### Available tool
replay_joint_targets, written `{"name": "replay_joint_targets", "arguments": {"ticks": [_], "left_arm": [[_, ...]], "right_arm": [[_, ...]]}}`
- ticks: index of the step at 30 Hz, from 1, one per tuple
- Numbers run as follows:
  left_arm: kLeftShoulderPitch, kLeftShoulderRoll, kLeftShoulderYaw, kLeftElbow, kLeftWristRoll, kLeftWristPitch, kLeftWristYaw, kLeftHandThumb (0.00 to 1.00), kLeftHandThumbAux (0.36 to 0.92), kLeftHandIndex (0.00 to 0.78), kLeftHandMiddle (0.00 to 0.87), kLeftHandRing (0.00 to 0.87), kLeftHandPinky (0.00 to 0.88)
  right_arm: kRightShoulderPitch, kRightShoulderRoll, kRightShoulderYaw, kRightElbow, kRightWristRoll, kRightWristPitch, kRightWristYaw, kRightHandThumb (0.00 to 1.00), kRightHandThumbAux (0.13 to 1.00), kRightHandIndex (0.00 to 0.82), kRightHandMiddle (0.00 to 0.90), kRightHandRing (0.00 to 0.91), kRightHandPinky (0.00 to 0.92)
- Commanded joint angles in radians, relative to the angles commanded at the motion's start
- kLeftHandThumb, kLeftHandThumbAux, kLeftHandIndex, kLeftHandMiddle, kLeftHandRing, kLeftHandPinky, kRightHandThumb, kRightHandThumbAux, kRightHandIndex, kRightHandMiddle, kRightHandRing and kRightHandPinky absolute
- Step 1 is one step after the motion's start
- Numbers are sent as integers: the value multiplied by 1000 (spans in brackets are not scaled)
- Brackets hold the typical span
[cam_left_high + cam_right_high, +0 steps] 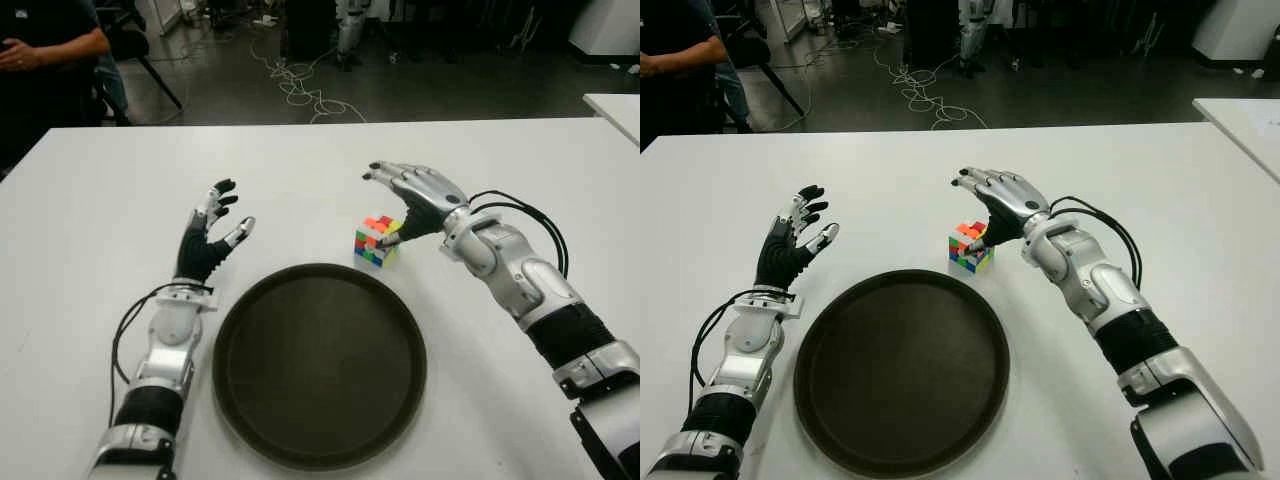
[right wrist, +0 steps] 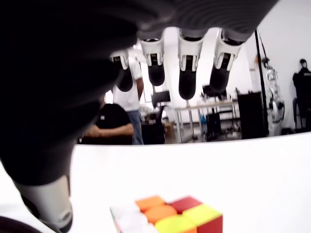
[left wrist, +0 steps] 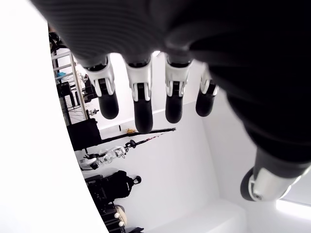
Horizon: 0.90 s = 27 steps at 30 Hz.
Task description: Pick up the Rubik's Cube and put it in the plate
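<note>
Progress on the task is judged to be at the approach stage: the Rubik's Cube [image 1: 377,241] is seen standing on the white table [image 1: 90,230], not yet lifted, just beyond the plate's [image 1: 240,310] far rim at about 1 o'clock from the plate's centre. The cube and the rim are close, but contact between them cannot be confirmed. The right hand [image 1: 415,198] is held over and just beside the cube at its 3 o'clock side, with the fingers [image 2: 188,77] extended wide and nothing held; the thumb tip [image 1: 388,238] is seen at the cube's near top edge, though a firm touch cannot be told. The plate is seen bare, so closing on the cube, lifting it and setting it down are all left to do

The left hand [image 1: 208,236] is shown at 9 o'clock of the cube, beside the plate's far left rim, its fingers spread and nothing held. Open table is seen between the two hands and beyond the cube toward 12 o'clock, up to the table's far edge. The path from the cube toward 7 o'clock, onto the plate, is judged short, with only the low rim to be cleared. A person [image 1: 45,50] is seen standing past the table's far left corner, well apart from the work
</note>
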Motion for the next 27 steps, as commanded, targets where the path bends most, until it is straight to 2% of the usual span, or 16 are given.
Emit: {"name": "replay_joint_targets", "arguments": {"ticks": [8, 16, 27], "left_arm": [[-3, -2, -1, 3, -5, 5, -5, 64, 611, 92, 127, 115, 96], [-6, -3, 0, 8, -16, 0, -17, 52, 607, 93, 131, 109, 63], [-6, -3, 2, 11, -16, 0, -14, 52, 612, 100, 129, 103, 69]], "right_arm": [[-9, 16, 29, 43, -18, 3, -8, 0, 752, 72, 77, 115, 166], [-30, 33, 57, 125, -30, -23, -33, 0, 753, 73, 79, 109, 143], [-46, 48, 85, 172, -56, -41, -71, 0, 763, 71, 76, 108, 152]]}}
